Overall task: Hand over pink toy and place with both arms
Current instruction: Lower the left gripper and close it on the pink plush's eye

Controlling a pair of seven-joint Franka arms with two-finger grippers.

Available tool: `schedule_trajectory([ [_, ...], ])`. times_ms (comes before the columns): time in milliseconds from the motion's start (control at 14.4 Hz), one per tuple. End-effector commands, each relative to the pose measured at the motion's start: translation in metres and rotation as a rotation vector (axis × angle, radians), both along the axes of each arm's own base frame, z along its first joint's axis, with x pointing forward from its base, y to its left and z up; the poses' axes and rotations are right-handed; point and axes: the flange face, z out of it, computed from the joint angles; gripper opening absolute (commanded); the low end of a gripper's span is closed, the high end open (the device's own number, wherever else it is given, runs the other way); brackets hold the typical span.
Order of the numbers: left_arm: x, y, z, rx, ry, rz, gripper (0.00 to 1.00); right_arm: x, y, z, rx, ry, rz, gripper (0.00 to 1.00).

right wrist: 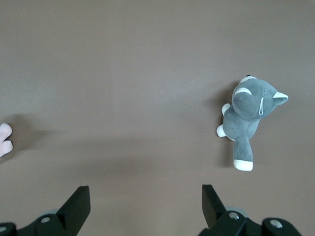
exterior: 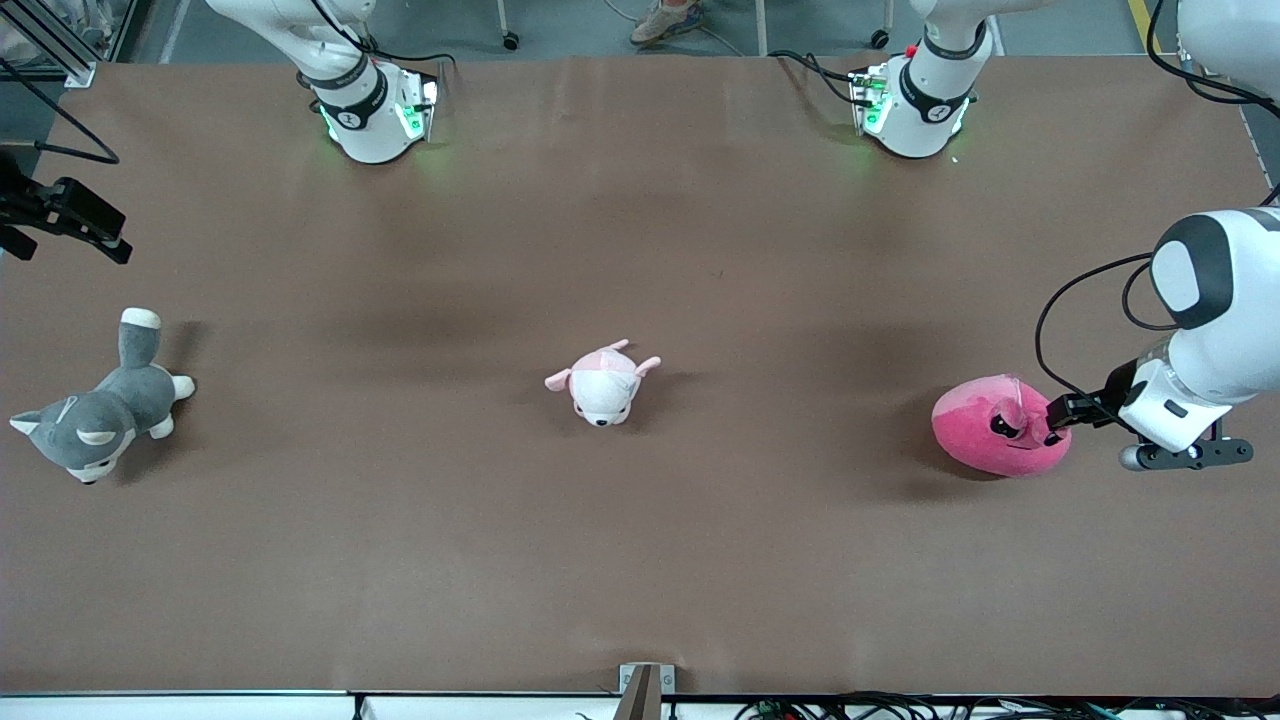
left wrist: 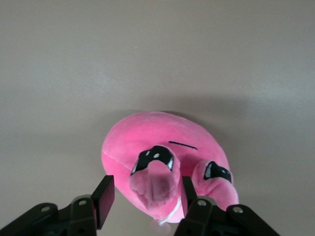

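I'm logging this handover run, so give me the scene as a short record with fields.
pink toy: on the table, toward the left arm's end
left gripper: fingers either side of a nub on the pink toy, not yet clamped
right gripper: open, waiting above bare table
puppy plush: mid-table
husky plush: toward the right arm's end

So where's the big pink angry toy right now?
The pink toy sits on the table at the left arm's end, with the left gripper around one of its nubs. The pink-and-white puppy at mid-table is its nearest neighbour.
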Motion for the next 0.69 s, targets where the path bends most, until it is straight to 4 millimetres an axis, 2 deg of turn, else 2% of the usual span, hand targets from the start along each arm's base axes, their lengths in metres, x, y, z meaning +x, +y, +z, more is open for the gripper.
schedule_trajectory([
  [0,-0.0005,-0.003,-0.0028,-0.026,-0.003,0.009,0.62,-0.004,0.0029,0.0052,0.018,-0.004,-0.001,1.0],
  [208,-0.0012,-0.0001,-0.0081,-0.027,0.006,0.003,0.55,-0.0041,0.0046,0.0079,0.018,-0.008,0.001,1.0],
  [625,-0.0038,-0.0004,-0.0093,-0.027,0.015,0.0,0.13,-0.002,0.0086,0.012,0.018,-0.018,0.005,1.0],
])
